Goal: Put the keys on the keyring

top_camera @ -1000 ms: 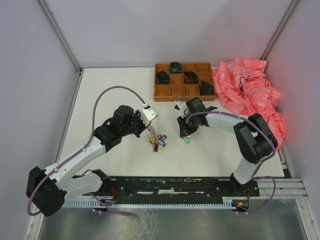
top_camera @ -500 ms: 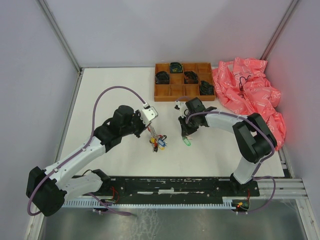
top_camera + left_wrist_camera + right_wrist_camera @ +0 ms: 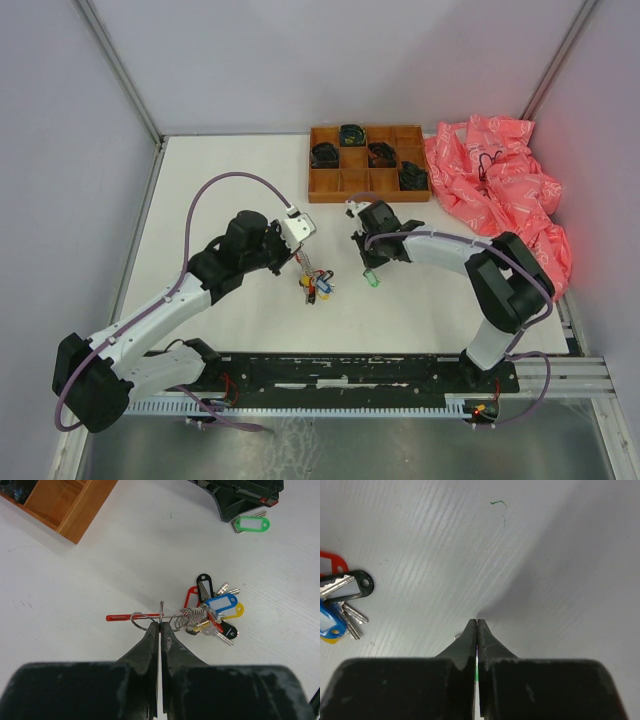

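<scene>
My left gripper [image 3: 160, 625] [image 3: 300, 257] is shut on the thin wire keyring [image 3: 145, 620], which carries a red strap [image 3: 120, 617]. A bunch of keys [image 3: 216, 611] [image 3: 318, 286] with black, blue, yellow and red tags hangs from the ring and rests on the table. To its right lies a green-tagged key [image 3: 251, 524] [image 3: 372, 280]. My right gripper [image 3: 477, 621] [image 3: 366, 268] stands over that key's end with its jaws shut. A green sliver shows between them and a silvery bit beside the left finger. The bunch's tags [image 3: 350, 586] show at the left edge of the right wrist view.
A brown wooden compartment tray [image 3: 312, 190] [image 3: 75, 515] with dark coiled items [image 3: 325, 155] stands at the back. Crumpled pink plastic bags [image 3: 500, 190] fill the back right. Grey walls close in the white table on three sides.
The right gripper's jaws have closed, and its head has shifted slightly up and left. The green-tagged key moved a little with it. The left arm and keyring have not moved.
</scene>
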{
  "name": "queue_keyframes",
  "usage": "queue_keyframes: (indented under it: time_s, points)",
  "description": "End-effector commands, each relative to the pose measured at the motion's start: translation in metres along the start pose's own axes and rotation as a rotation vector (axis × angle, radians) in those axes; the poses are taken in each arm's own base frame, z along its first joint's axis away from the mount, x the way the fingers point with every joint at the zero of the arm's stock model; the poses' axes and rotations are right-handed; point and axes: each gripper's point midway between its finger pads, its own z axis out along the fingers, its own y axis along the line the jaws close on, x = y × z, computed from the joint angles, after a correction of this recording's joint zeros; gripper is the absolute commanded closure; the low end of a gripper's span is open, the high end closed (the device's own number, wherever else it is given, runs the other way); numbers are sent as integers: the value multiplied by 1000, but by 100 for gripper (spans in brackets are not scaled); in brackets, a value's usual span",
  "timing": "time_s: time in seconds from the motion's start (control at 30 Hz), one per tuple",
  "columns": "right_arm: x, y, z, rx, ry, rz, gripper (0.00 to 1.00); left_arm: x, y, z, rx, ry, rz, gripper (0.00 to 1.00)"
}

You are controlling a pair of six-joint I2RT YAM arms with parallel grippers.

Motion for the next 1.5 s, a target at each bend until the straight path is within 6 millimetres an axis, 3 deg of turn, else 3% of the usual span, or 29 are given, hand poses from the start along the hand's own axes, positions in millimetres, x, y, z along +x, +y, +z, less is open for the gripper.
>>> queue_keyframes:
  time_s: [0.0,0.13,0.37,0.57,0.77,0.93,1.0,1.47]
  points:
    - [-28,-7,-4,123,-85,-2,97,-33,11,-7,-34,-90,0,97]
    - [-33,0,-1,115,-69,-8,88,-33,13,-8,-44,-94,1,97]
    - [-34,8,-16,57,-71,21,68,-34,14,-9,-51,-98,1,97]
    - [-28,4,-31,15,-118,95,61,-34,14,-9,-50,-99,2,97]
    - [-20,-12,-32,-57,-136,326,60,-33,13,-7,-45,-92,-1,97]
    - [-16,3,-27,-156,-115,451,59,-31,13,-6,-45,-88,-1,97]
    - [-15,0,-24,-147,-121,491,60,-31,13,-6,-43,-88,-2,97]
    - [-6,-9,-7,-113,-109,555,68,-31,13,-6,-42,-89,1,97]
